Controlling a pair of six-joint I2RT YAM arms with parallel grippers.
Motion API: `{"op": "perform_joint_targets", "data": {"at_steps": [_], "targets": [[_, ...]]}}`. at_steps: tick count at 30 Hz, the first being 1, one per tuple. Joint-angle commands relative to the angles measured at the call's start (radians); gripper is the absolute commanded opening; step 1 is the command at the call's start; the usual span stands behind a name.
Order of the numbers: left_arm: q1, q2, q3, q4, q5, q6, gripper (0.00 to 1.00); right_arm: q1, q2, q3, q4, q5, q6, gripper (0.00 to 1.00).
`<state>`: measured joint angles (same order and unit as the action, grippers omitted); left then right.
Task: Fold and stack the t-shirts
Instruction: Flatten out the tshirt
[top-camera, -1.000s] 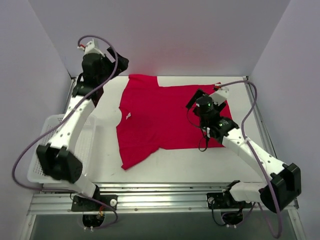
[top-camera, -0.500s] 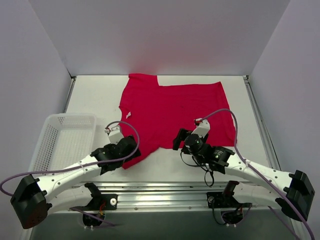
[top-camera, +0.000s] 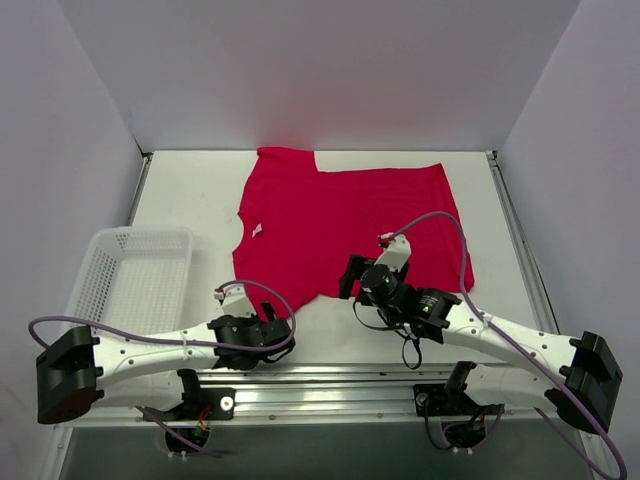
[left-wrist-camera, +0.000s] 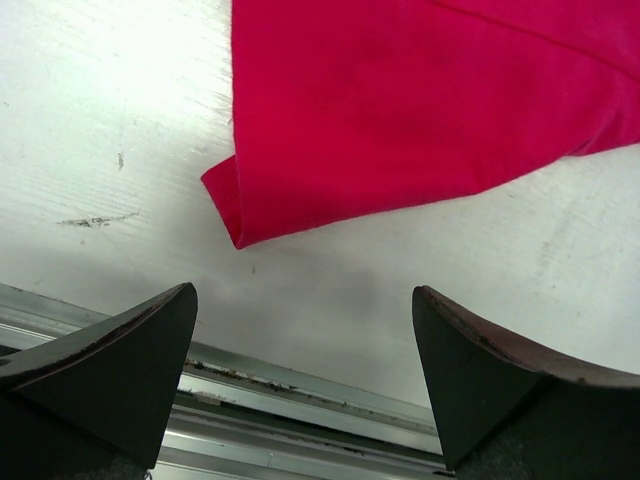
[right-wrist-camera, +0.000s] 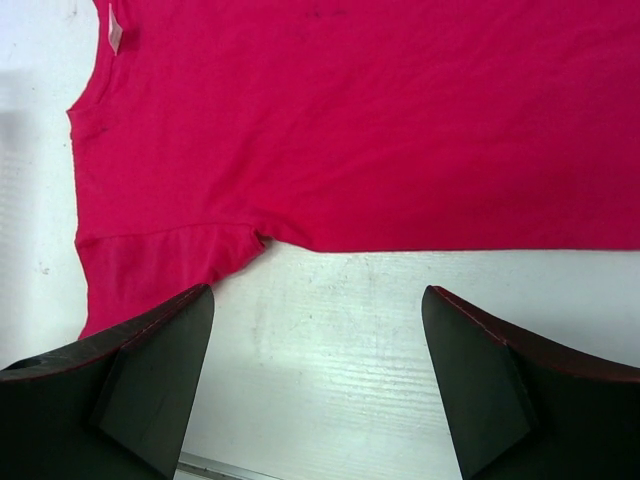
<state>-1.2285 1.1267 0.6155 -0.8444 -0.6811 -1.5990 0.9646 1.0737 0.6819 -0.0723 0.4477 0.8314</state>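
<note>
The red t-shirt (top-camera: 340, 225) lies spread flat on the white table, collar and small white tag (top-camera: 257, 232) to the left, hem to the right. My left gripper (top-camera: 268, 335) is open at the table's near edge, just short of the near sleeve. In the left wrist view that sleeve's folded corner (left-wrist-camera: 235, 215) lies ahead of the open left gripper (left-wrist-camera: 305, 340). My right gripper (top-camera: 351, 277) is open over the shirt's near side seam. In the right wrist view the t-shirt (right-wrist-camera: 380, 120) fills the top, bare table between the right gripper's (right-wrist-camera: 318, 330) fingers.
A white mesh basket (top-camera: 130, 280) stands on the left of the table, beside the left arm. A metal rail (top-camera: 330, 385) runs along the near edge, right under the left fingers (left-wrist-camera: 120, 360). Grey walls close in the back and both sides.
The left arm swung from the far back left corner down to the near edge by the sleeve. The right arm drew back from the shirt's right part to its near seam. Both grippers stayed open.
</note>
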Motion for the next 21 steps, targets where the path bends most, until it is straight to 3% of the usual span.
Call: {"op": "perform_joint_targets", "data": {"at_steps": [1,10,16,21], "targets": [[-0.011,0.034,-0.008,-0.051,-0.060,-0.128,0.98,0.005,0.025,0.062,-0.020,0.051,-0.038,0.81],[0.012,0.125,-0.019,-0.004,-0.155,-0.151,0.98,0.003,0.031,0.062,-0.026,0.059,-0.046,0.81],[0.096,0.160,-0.069,0.201,-0.135,-0.026,1.00,-0.003,0.040,0.061,-0.035,0.077,-0.043,0.81],[0.165,0.177,-0.094,0.329,-0.127,0.071,0.82,-0.012,0.043,0.051,-0.037,0.083,-0.041,0.81]]}}
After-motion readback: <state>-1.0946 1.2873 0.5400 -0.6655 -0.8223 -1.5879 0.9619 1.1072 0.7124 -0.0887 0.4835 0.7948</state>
